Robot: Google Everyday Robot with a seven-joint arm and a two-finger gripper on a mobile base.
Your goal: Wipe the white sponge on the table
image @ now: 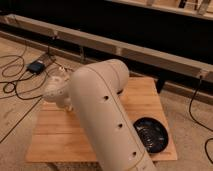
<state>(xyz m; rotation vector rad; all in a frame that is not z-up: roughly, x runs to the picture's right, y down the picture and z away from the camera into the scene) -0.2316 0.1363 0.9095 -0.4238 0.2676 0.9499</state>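
The light-wood slatted table fills the middle of the camera view. My thick white arm reaches across it from the lower right to the far left corner. The gripper is at the end of the arm, low over the table's far left edge, and it is shut. Its fingers point down at the table and are mostly hidden by the wrist. The white sponge is hidden; I cannot tell whether the gripper holds it.
A black bowl sits on the table's near right corner, beside the arm. Black cables and a small dark box lie on the floor to the left. A long low rail runs behind the table.
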